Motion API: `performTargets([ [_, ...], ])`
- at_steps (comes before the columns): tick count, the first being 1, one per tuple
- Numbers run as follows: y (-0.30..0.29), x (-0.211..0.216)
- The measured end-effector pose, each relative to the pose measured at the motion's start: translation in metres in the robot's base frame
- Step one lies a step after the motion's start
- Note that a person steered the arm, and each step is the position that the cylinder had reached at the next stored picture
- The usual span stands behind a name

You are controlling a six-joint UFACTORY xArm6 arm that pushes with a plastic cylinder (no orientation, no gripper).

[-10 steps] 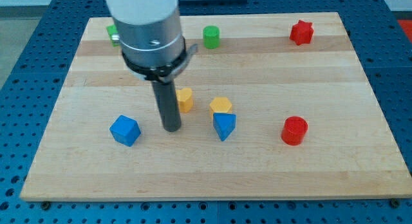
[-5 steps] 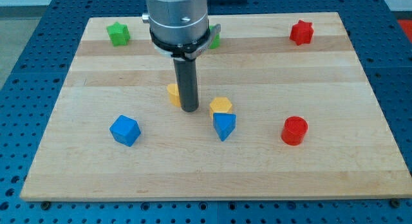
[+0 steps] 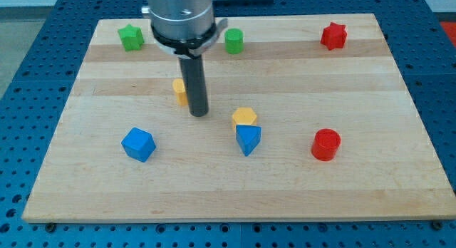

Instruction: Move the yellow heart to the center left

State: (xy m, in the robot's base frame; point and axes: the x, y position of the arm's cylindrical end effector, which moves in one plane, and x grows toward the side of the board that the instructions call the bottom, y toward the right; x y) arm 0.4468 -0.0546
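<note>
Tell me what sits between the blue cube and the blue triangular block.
Nothing: in the camera view, bare board separates the blue cube from the blue triangular block.

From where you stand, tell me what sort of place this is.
Probably a robotics lab bench. A wooden board lies on a blue table drilled with rows of holes, small coloured blocks are scattered on it, and my tip sits right beside the yellow heart.

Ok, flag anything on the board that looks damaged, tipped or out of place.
Nothing stands out. My tip sits at the right side of the yellow heart, which it partly hides. The yellow block touches the blue block below it; both look intact.
</note>
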Motion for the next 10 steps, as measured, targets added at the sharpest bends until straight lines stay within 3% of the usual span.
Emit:
performTargets([
  [2,0.004,-0.047],
  [7,-0.087,-0.048],
  [8,-0.071,-0.047],
  [10,-0.054,0.003],
])
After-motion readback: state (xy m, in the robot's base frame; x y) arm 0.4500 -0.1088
